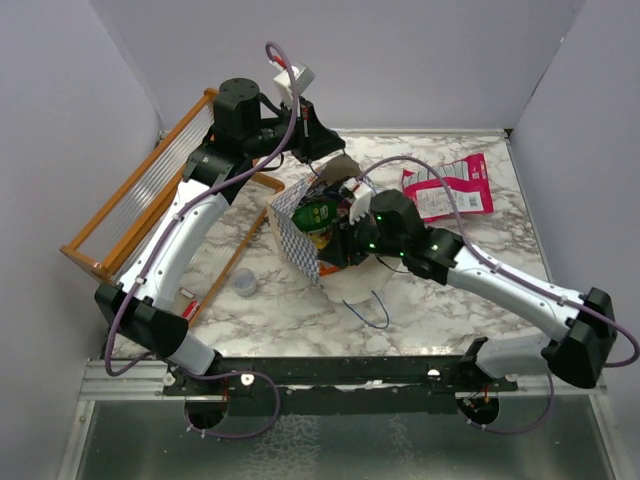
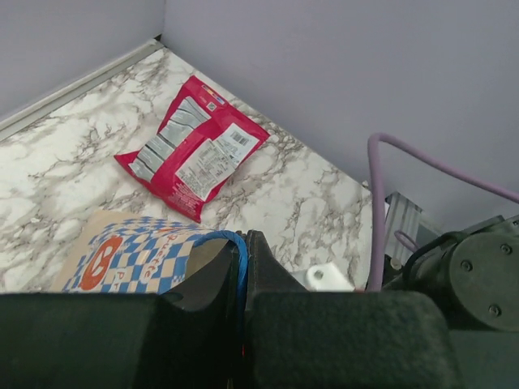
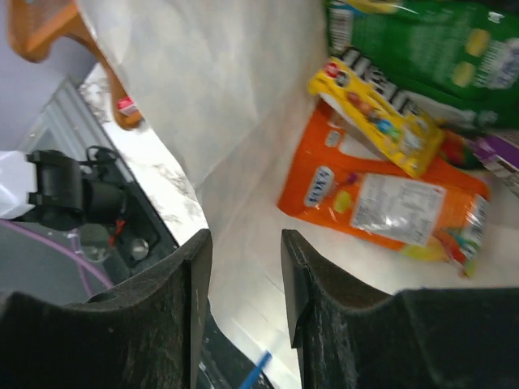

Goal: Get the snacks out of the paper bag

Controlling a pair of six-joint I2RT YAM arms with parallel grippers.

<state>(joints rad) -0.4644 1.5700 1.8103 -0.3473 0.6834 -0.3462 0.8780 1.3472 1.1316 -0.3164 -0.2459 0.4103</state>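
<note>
A white marble-patterned table (image 1: 470,290) is seen, closed in by plain grey walls (image 1: 400,60) at the back and on both sides. An orange wooden rack (image 1: 150,175) is set along the left edge, and a small cup (image 1: 244,285) is stood just beside its near end.

The paper bag (image 1: 295,235) is laid tipped over at mid-table, its mouth turned towards the right arm. The left gripper (image 2: 246,267) is clenched on a blue string handle (image 2: 219,235) of the bag, the string being pinched between the two fingers; the checkered outside is seen just beyond and to the left of those fingers. Well beyond them, the large pink-red pouch (image 2: 195,146) is laid flat on bare marble, near the far corner, apart from the bag.

The right gripper (image 3: 245,239) is reached into the bag's mouth with its fingers parted and nothing clamped; only the cream inner wall is seen in the gap. Beyond the fingers and to their right, an orange packet (image 3: 381,203) is laid on that wall, a yellow packet (image 3: 377,113) is laid across its far end, a green packet (image 3: 422,40) is found farther in, and a purple wrapper (image 3: 507,150) is glimpsed at the right edge. Open cream paper is left between the fingertips and the orange packet. Bare marble is left near and right of the bag, where a second loose handle (image 1: 372,315) is trailed.
</note>
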